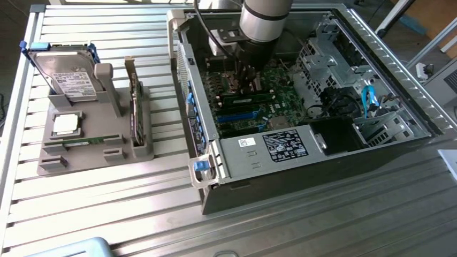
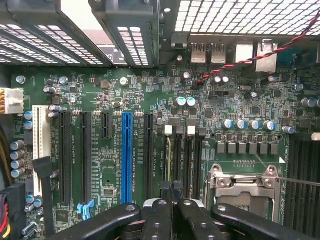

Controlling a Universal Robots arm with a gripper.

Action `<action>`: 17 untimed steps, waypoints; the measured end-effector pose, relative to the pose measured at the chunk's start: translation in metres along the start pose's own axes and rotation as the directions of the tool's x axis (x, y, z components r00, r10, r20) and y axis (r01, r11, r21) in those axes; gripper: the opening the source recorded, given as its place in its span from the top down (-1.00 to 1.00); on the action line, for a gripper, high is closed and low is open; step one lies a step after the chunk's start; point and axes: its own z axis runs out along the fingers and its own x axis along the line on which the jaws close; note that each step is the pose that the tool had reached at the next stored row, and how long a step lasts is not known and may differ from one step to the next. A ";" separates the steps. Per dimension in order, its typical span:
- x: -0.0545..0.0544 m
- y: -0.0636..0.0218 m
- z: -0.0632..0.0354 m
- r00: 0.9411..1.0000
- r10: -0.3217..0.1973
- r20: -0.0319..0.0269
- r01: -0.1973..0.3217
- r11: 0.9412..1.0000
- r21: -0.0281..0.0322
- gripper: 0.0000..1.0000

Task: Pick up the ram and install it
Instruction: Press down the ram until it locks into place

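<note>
One thin green circuit-board ram stick (image 1: 246,99) lies seated in the motherboard (image 2: 100,165) slots, directly beneath the black claw (image 2: 171,197), whose fingers are pressed together over the stick's long edge.

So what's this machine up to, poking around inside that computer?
A robot arm has reached down into an open computer case lying on a metal table. Its gripper is shut and sits low over the green motherboard, right at the memory slots, where a ram stick lies seated. Outside the case, on the exterior view's left, a grey holder keeps spare parts, including a hard drive and an upright card.
</note>
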 end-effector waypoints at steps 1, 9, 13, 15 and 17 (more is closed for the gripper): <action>0.000 0.0004 0.0010 1.000 0.000 0.000 0.000 1.000 0.000 0.79; 0.000 0.0018 0.0062 1.000 0.000 -0.001 0.000 1.000 -0.001 0.79; 0.000 0.0011 -0.0179 1.000 0.000 -0.003 0.000 1.000 0.000 0.79; 0.000 0.0009 -0.0300 1.000 0.000 -0.006 0.000 1.000 0.000 0.79; 0.000 0.0006 -0.0399 1.000 0.000 -0.008 0.000 1.000 0.001 0.79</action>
